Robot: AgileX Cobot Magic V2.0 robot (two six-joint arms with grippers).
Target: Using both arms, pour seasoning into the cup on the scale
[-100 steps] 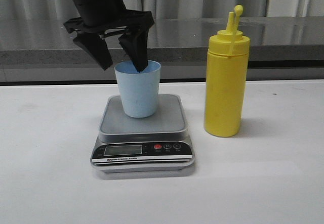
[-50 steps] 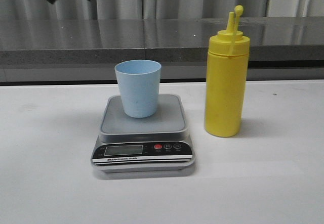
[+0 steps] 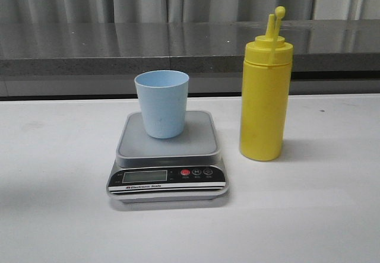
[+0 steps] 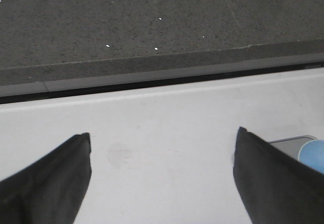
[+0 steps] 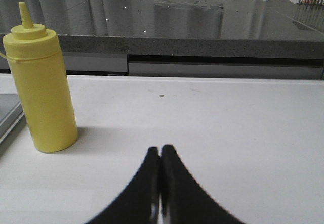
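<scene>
Over on the left, the left gripper [image 4: 162, 153] hangs above bare white tabletop [image 4: 167, 118], its two black fingers [image 4: 50, 178] spread wide with nothing between them. Only its own wrist camera shows it; the front view has no arm in it at all. Past one finger that camera catches a sliver of the scale [image 4: 291, 140] and of the cup [image 4: 312, 154].

Moving across in the front view, the scale [image 3: 168, 159] sits mid-table toward the front edge, grey platform, black panel, red button facing the camera. The cup [image 3: 162, 103] stands upright on the platform, near its middle, light blue, tapered, open mouth up; its inside is hidden from here.

Just beside the scale's right edge, on the tabletop [image 3: 309, 209] and not touching, stands the seasoning bottle [image 3: 265, 94]: tall, yellow, upright. The front view shows its tethered cap raised beside the nozzle; the right wrist view shows the bottle [image 5: 41, 85] with a bare pointed nozzle.

Far right, the right gripper [image 5: 161, 155] hovers low with its fingertips pressed together, empty, well apart from the bottle.
</scene>
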